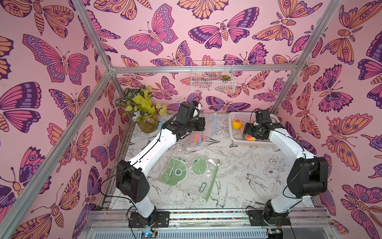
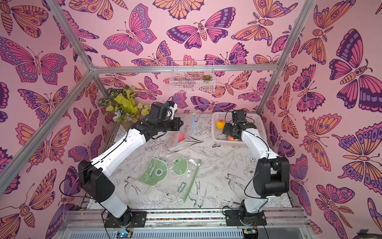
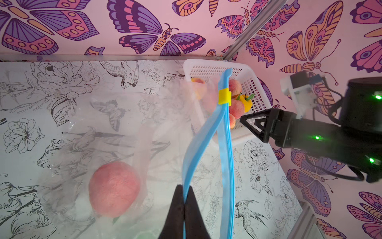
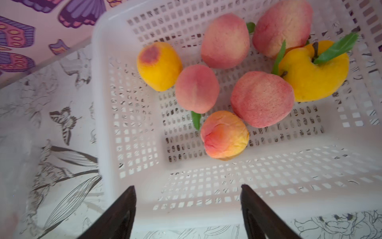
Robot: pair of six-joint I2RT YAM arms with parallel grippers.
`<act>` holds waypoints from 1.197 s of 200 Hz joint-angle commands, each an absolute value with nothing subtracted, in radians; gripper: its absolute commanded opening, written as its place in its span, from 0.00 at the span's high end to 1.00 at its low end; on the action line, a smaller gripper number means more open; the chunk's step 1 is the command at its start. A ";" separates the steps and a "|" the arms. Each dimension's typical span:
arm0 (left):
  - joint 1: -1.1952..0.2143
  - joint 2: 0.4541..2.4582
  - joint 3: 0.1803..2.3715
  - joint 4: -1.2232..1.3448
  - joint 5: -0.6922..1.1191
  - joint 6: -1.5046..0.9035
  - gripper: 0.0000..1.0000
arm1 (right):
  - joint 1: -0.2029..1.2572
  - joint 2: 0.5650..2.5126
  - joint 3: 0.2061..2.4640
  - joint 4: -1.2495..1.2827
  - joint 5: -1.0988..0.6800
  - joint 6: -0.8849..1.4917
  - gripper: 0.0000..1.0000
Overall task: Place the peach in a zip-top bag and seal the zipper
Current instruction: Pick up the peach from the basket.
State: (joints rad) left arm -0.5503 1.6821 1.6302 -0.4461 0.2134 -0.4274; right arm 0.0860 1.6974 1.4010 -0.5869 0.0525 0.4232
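Note:
A clear zip-top bag [image 1: 207, 132] with a blue zipper strip [image 3: 206, 132] hangs at the back middle of the table. A pink peach [image 3: 114, 189] lies inside it, seen in both top views [image 1: 198, 137] [image 2: 179, 137]. My left gripper [image 3: 184, 187] is shut on one blue zipper strip and holds it up. The two strips stand apart, and a yellow slider [image 3: 225, 96] sits at their far end. My right gripper [image 4: 188, 190] [image 1: 245, 130] is open and empty at the near wall of the white basket [image 4: 206, 207], just right of the bag.
The white basket [image 1: 233, 118] at the back right holds several peaches [image 4: 197, 89] and yellow fruits [image 4: 159, 66]. A second bag with green print [image 1: 190, 175] lies flat mid-table. A potted plant [image 1: 144, 115] stands at the back left. A wire basket [image 1: 213, 76] hangs on the back wall.

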 commanded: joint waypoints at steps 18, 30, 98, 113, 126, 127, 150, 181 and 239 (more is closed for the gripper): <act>-0.546 1.674 1.611 -0.455 0.241 -0.429 1.00 | 0.062 1.843 1.582 -0.821 0.082 0.330 0.21; -0.546 1.672 1.606 -0.451 0.244 -0.435 1.00 | 0.060 1.885 1.619 -0.853 0.107 0.321 0.21; -0.546 1.670 1.588 -0.426 0.255 -0.459 1.00 | 0.053 2.017 1.726 -0.910 0.199 0.333 0.18; -0.546 1.669 1.585 -0.424 0.257 -0.462 1.00 | 0.049 2.047 1.748 -0.924 0.193 0.330 0.17; -0.546 1.666 1.583 -0.422 0.256 -0.464 1.00 | 0.048 2.064 1.758 -0.922 0.187 0.331 0.17; -0.546 1.665 1.583 -0.422 0.256 -0.465 1.00 | 0.048 2.064 1.759 -0.920 0.187 0.331 0.17; -0.546 1.663 1.574 -0.411 0.255 -0.472 1.00 | 0.045 2.091 1.776 -0.923 0.186 0.337 0.16; -0.546 1.662 1.569 -0.405 0.261 -0.476 1.00 | 0.040 2.132 1.797 -0.918 0.165 0.345 0.16; -0.546 1.663 1.568 -0.400 0.275 -0.482 1.00 | 0.027 2.192 1.813 -0.899 0.132 0.366 0.19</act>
